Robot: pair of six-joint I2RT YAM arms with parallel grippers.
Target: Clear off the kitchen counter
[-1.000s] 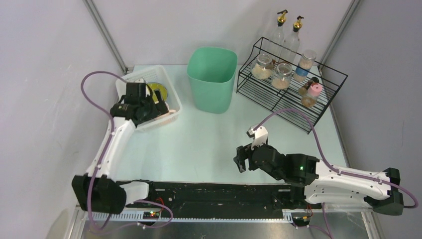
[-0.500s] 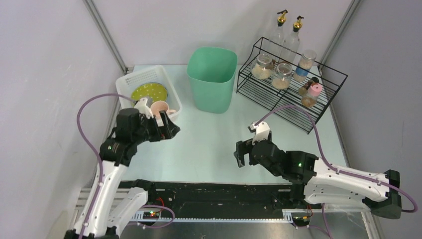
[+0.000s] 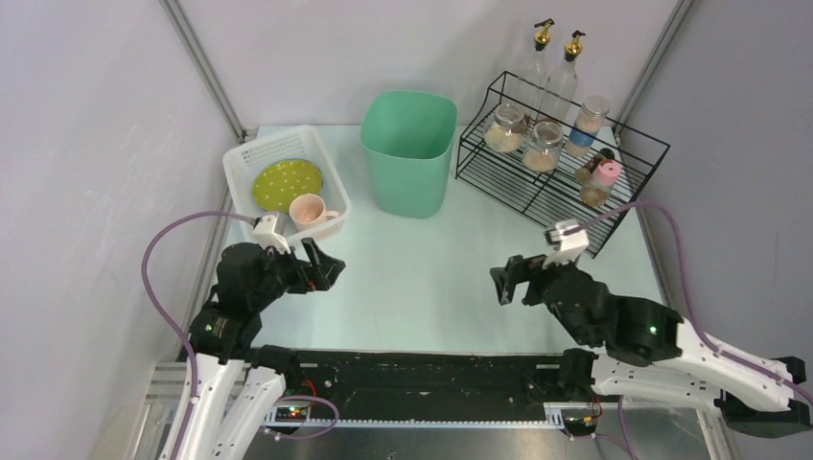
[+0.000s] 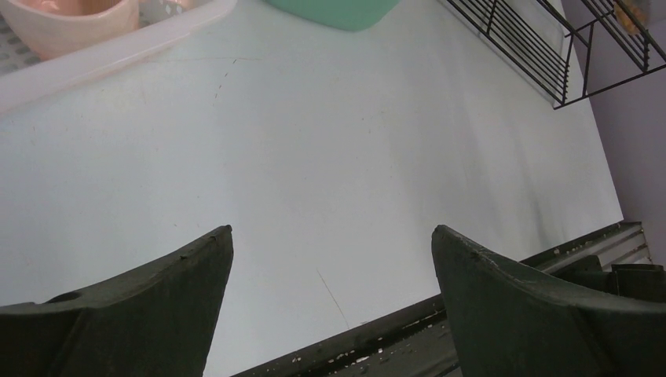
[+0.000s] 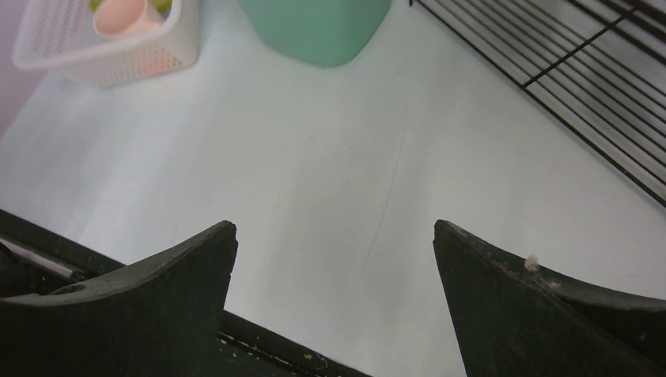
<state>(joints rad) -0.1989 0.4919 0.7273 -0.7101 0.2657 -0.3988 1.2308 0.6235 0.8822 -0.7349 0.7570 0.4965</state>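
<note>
The left hand [image 3: 321, 271] and the right hand [image 3: 513, 278] are hovering high over the tabletop [image 3: 422, 268], each with fingers spread wide and gripping nothing. Ahead of the left hand, a pink cup [image 3: 307, 208] and a yellow-green plate [image 3: 283, 182] are sitting gathered in the white basket [image 3: 244, 158]. Beyond the right hand, the wire rack [image 3: 556, 187] is keeping jars upright. Between the hands, nothing loose is showing, so the clearing is probably finishing, though crumbs may be escaping these views.
</note>
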